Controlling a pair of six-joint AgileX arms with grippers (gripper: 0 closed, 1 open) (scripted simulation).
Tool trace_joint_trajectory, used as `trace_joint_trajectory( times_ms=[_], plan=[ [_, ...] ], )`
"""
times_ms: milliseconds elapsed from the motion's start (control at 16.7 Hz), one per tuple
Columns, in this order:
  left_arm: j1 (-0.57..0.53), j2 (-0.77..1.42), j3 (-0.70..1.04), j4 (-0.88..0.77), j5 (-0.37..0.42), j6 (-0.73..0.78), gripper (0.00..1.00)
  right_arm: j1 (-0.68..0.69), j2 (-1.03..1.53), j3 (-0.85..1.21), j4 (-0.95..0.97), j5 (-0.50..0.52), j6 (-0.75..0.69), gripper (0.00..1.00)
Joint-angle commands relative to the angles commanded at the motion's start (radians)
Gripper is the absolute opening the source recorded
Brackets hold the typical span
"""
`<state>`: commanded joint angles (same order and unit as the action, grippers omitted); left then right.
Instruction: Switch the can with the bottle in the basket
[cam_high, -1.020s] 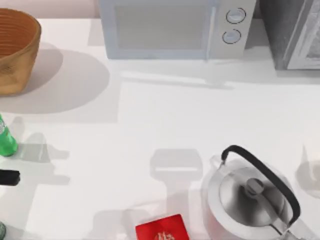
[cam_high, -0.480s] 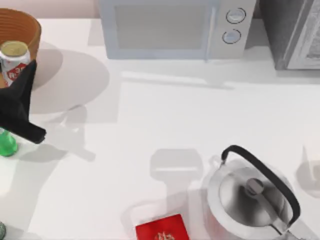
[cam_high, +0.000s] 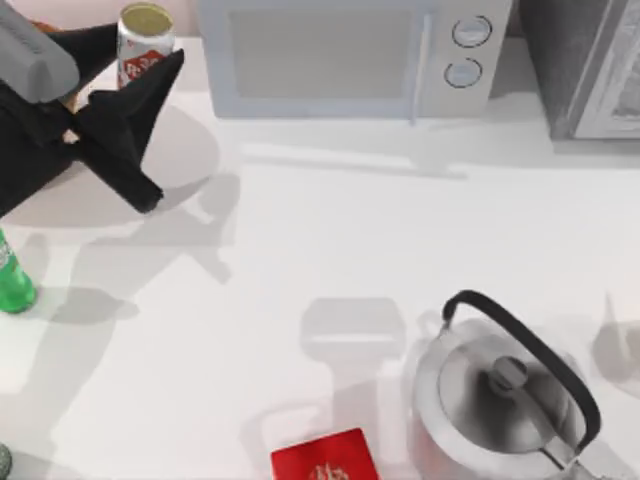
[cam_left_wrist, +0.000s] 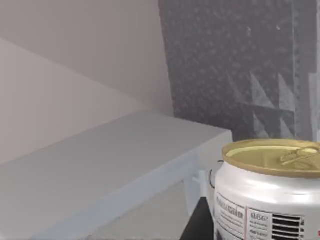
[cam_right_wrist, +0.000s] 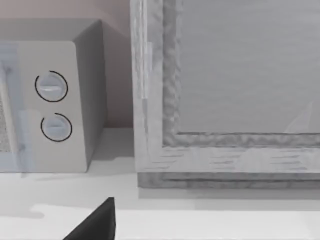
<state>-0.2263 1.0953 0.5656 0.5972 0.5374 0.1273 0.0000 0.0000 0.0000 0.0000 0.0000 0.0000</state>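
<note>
At the near edge of the white table (cam_high: 330, 240), the red box (cam_high: 324, 458) is cut off by the frame, as is the lower side of the steel kettle (cam_high: 505, 395) to its right. A small dark object at the near left corner is too cropped to identify.

At the left edge, mid-depth, the bottle (cam_high: 12, 282) stands upright on the table, partly out of frame and well apart from the left gripper.

Farther back on the left, the left gripper (cam_high: 128, 82) is clamped on the can (cam_high: 143, 45), with a dark finger on each side of it. The can is upright and lifted at the far left of the table, just left of the microwave (cam_high: 345, 55). The arm covers nearly all of the basket (cam_high: 68, 100); only slivers of its brown rim show, and the can is beside the basket, to its right.

The left wrist view shows the can (cam_left_wrist: 270, 192) close up, with its gold-tan top and pull tab, the pale grey microwave top beyond it, and a dark textured cabinet side behind.

The right wrist view shows one dark fingertip (cam_right_wrist: 95, 225) of the right gripper; whether its fingers are apart or together cannot be determined. This view faces the microwave's two dials (cam_right_wrist: 52, 105) and a grey framed cabinet (cam_right_wrist: 225, 90) at the far right.
</note>
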Motion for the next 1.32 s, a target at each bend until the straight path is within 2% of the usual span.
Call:
trace_joint_trajectory(
  times_ms=[840, 1320],
  plan=[
    [-0.098, 0.654, 0.325, 0.365, 0.369, 0.01, 0.0, 0.0, 0.0, 0.0, 0.0, 0.0, 0.0, 1.0],
    [-0.13, 0.995, 0.481, 0.523, 0.539, -0.011, 0.0, 0.0, 0.0, 0.0, 0.0, 0.0, 0.0, 1.0]
  ],
)
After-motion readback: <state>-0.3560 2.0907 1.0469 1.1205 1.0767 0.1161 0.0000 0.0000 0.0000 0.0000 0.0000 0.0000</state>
